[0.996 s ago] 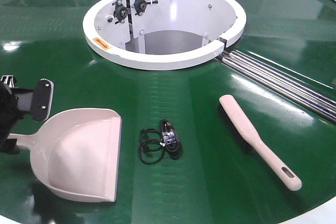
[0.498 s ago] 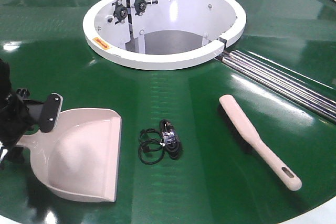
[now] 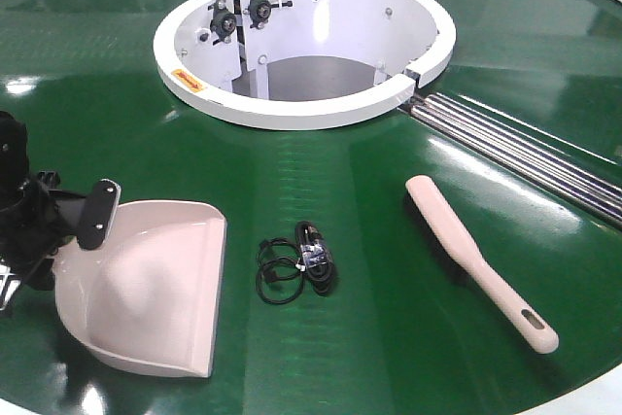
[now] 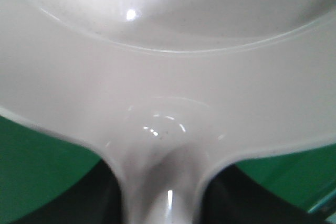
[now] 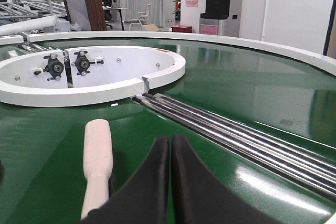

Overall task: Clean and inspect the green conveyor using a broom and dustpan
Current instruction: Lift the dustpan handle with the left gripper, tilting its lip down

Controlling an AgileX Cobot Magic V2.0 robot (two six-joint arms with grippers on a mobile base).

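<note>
The dustpan (image 3: 155, 289) lies on the green conveyor (image 3: 369, 191) at the front left. My left gripper (image 3: 60, 238) is at the dustpan's back wall. Its jaws stand open on either side of the handle, with the far finger (image 3: 97, 213) above the pan's rear corner. In the left wrist view the dustpan's handle neck (image 4: 163, 182) runs between the dark fingers (image 4: 89, 198). The broom (image 3: 476, 259) lies at the front right. My right gripper (image 5: 170, 142) is shut and empty, just right of the broom (image 5: 97, 156); it is out of the front view.
A coiled black cable (image 3: 301, 261) lies between the dustpan and the broom. The white ring opening (image 3: 292, 109) is at the centre back. Silver rollers (image 3: 525, 148) run right of the ring and also show in the right wrist view (image 5: 226, 127).
My left gripper has moved down onto the dustpan's handle end, covering the handle. The dustpan has shifted very slightly. The broom and cable have not moved.
</note>
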